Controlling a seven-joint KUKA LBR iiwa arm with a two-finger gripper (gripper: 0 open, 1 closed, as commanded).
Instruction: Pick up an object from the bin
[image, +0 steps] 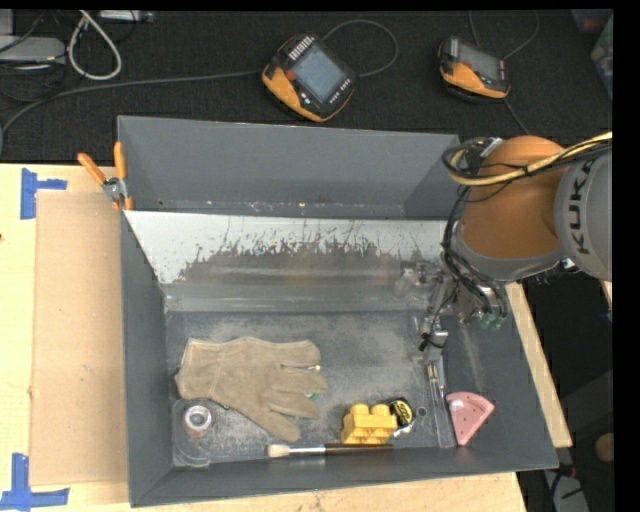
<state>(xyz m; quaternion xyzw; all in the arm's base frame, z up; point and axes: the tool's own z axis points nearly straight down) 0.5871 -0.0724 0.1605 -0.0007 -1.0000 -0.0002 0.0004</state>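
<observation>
I am holding the hand (433, 345) low over the right side of the bin (300, 170), and I cannot tell how far it is open or whether it has anything. Judging by that, the pick is not yet done: a pink wedge (468, 415) and a yellow block (372, 422) are lying nearest it, a brush (300, 451) and a tan glove (250, 380) further left. The grey floor is showing scuffs, and two orange handsets (308, 75) are sitting beyond.

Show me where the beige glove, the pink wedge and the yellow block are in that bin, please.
beige glove (250, 385), camera view, on its palm.
pink wedge (468, 414), camera view, on the middle of its top face.
yellow block (367, 423), camera view, on its bumpy top.
</observation>
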